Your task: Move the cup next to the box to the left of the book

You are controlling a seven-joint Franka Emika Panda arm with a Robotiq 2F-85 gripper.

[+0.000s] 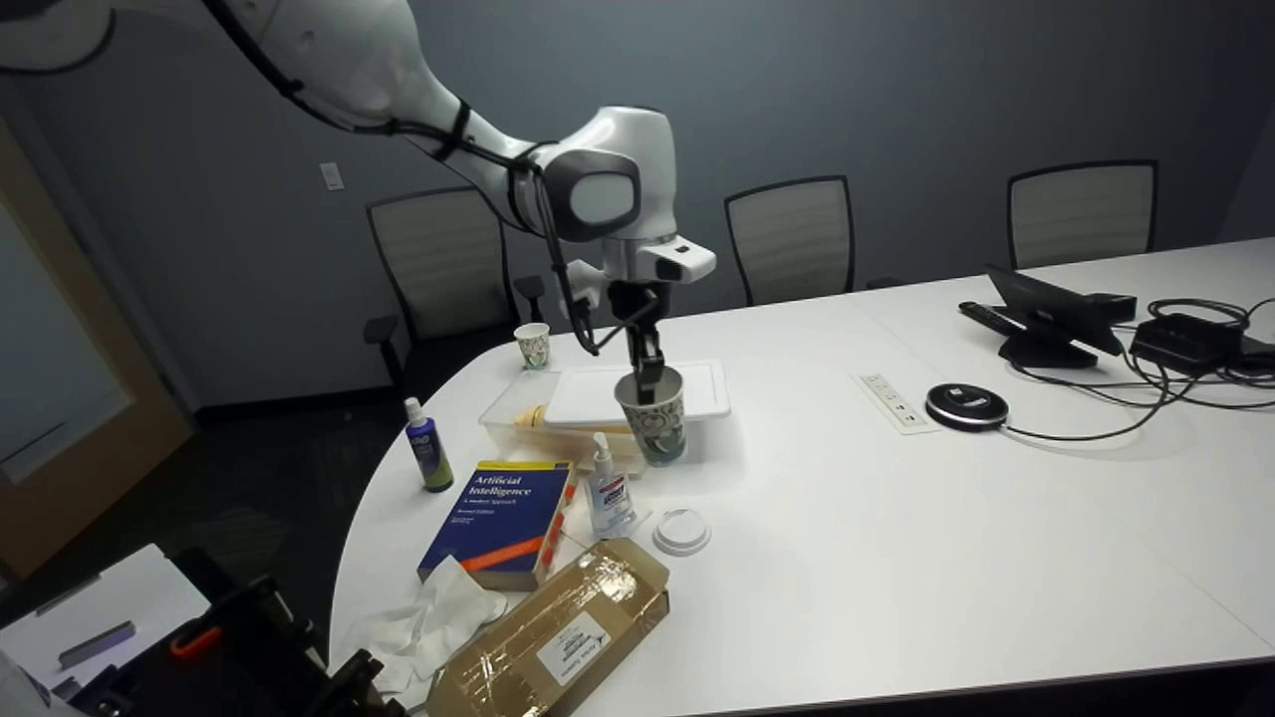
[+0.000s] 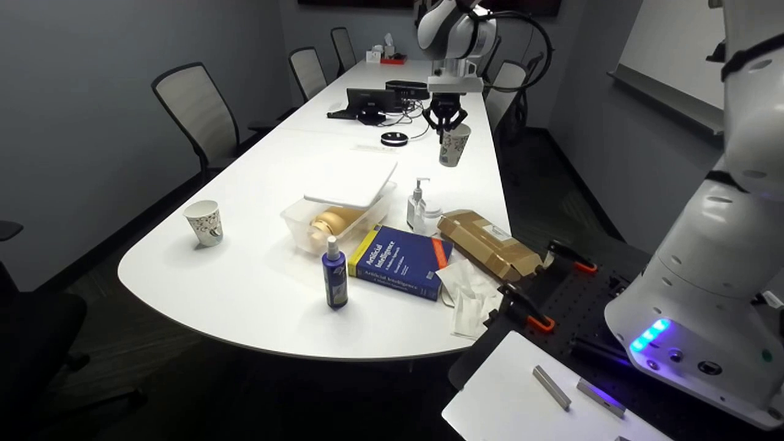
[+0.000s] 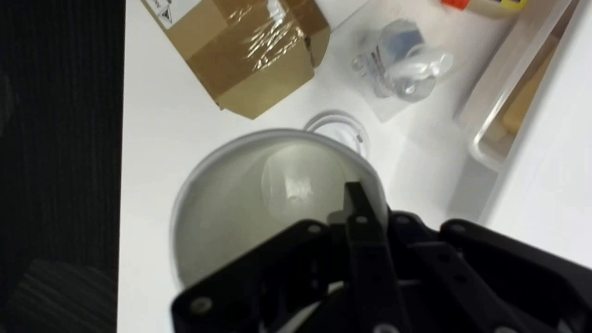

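A pale paper cup with a greenish-grey print hangs tilted in my gripper in both exterior views (image 1: 661, 430) (image 2: 454, 148). My gripper (image 1: 647, 382) (image 2: 442, 130) (image 3: 375, 207) is shut on its wall. In the wrist view one finger is inside the cup (image 3: 222, 203) and one outside. The cup appears raised above the table. The dark blue book (image 1: 503, 513) (image 2: 401, 260) lies flat beside the brown cardboard box (image 1: 573, 637) (image 2: 487, 242) (image 3: 259, 46). Only a small part of the book shows at the top of the wrist view.
A second printed cup (image 1: 534, 349) (image 2: 206, 224) stands near the table's rounded end. A clear bin with a white lid (image 1: 588, 398) (image 2: 355, 187), a sanitizer bottle (image 1: 609, 498) and a white disc (image 1: 682, 532) are near the book. A purple spray bottle (image 1: 429, 453) and crumpled tissue (image 1: 443, 617) flank it.
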